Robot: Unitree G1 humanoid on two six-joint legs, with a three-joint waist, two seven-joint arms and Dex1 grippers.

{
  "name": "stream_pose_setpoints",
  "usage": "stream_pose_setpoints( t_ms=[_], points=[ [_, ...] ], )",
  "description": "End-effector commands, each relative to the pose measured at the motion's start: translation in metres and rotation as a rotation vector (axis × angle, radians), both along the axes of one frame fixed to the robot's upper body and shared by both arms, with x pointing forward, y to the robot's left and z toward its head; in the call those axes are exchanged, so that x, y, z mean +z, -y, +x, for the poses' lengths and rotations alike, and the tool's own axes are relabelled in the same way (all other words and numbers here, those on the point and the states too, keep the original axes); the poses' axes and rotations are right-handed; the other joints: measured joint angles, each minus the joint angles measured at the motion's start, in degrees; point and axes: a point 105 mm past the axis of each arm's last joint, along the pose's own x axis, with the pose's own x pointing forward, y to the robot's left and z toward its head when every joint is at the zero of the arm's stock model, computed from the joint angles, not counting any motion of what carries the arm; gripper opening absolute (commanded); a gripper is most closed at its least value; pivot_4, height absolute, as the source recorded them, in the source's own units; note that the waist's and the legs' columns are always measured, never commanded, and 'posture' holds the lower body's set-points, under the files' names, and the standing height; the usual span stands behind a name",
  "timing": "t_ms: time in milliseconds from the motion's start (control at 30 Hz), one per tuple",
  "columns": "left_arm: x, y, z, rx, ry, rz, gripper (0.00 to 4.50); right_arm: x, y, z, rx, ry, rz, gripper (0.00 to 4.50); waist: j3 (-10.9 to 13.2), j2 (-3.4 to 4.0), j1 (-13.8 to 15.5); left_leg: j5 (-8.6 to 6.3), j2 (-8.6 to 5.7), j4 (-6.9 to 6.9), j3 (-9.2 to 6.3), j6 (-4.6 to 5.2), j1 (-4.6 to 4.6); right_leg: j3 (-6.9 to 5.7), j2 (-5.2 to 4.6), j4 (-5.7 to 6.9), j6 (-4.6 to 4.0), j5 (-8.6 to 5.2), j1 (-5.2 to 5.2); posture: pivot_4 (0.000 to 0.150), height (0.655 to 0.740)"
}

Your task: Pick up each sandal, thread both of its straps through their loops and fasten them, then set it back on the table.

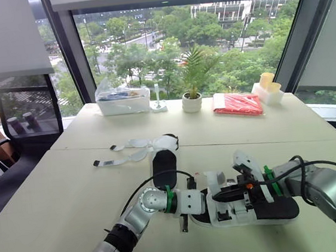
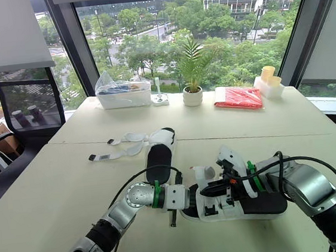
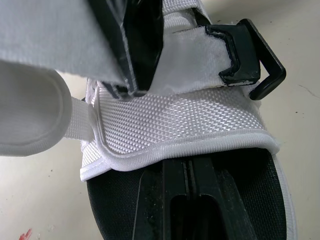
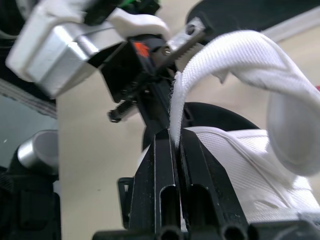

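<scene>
Two end effectors meet on the near sandal (image 1: 280, 211), which sits low at the front of the table (image 1: 55, 198), its long axis running across you, left to right. Your left end effector (image 3: 187, 165) comes in at the left end, fingers (image 3: 165, 200) together on the white webbing (image 3: 175, 120), which looks like a steadying hold. Your right end effector (image 4: 176, 137) reaches in from the right, clamped on the edge of a white strap (image 4: 235, 55).

The coming move turns on the black loop (image 3: 250, 55). It sits at the sandal's side, just beside the right fingers, so the right arm is nearer. The left wrist view gives you that loop close up, though you cannot tell whether the strap has passed through it. The head views add the far sandal (image 1: 163, 162) well beyond, its straps (image 1: 123, 159) lying loose.
</scene>
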Motion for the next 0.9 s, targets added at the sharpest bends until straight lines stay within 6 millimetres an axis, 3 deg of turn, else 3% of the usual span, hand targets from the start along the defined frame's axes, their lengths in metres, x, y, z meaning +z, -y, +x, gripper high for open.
stream_pose_setpoints(
  t_ms=[33,700,900],
  points=[
    [-0.079,-0.036,-0.019,0.051,-0.206,0.302,0.0,0.006,-0.005,-0.008,0.071,0.026,-0.007,0.06,0.0,0.0,0.0,0.0,0.0,0.0,0.0,0.0,0.0,0.0,0.0,0.0,0.0,0.0,0.0,0.15,0.7374],
    [-0.081,-0.037,-0.018,0.059,-0.204,0.302,0.0,0.0,0.007,-0.015,0.176,0.036,-0.116,0.06,0.0,0.01,0.1,0.0,-0.02,0.07,0.0,-0.01,0.01,0.0,0.0,0.23,0.0,0.0,0.0,0.15,0.7374],
    [-0.082,-0.037,-0.018,0.063,-0.204,0.302,0.0,0.008,-0.001,-0.012,0.185,0.064,-0.076,0.06,0.0,0.0,0.1,0.0,-0.03,0.1,0.0,-0.01,0.01,0.0,0.0,0.3,0.01,0.0,0.0,0.15,0.7374]
  ],
)
